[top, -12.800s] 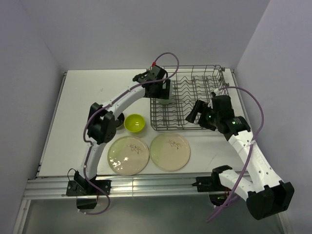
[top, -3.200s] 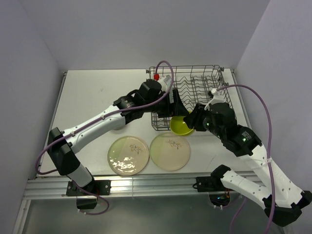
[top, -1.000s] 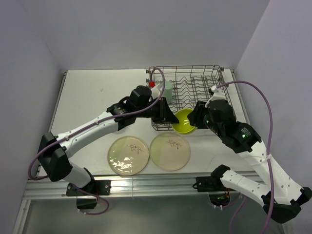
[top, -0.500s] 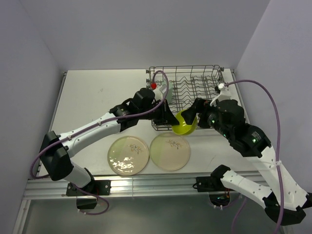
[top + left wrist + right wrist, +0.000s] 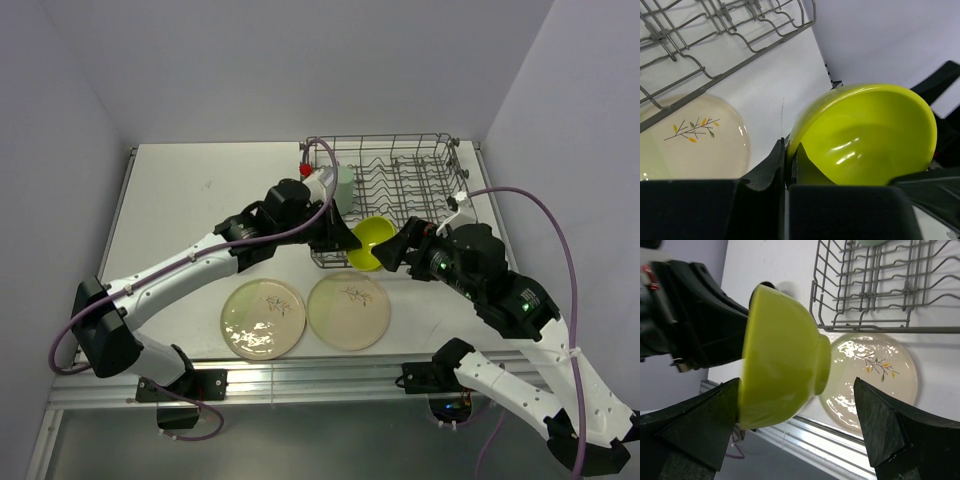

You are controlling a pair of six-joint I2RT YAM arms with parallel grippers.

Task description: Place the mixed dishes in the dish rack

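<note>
Seen from above, the lime-green bowl [image 5: 368, 240] hangs tipped on its side over the 7 o'clock corner of the dish rack [image 5: 385, 137]. The left gripper [image 5: 788, 155] has its fingers pinched tight on the bowl's rim. The right gripper [image 5: 796, 385] is spread wide, one finger on either side of the bowl; I cannot tell whether they touch it. A cream plate [image 5: 348, 311] lies flat at the bowl's 6 o'clock.

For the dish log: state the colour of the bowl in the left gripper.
The bowl is lime green, glossy inside; the left wrist view shows it best.
</note>
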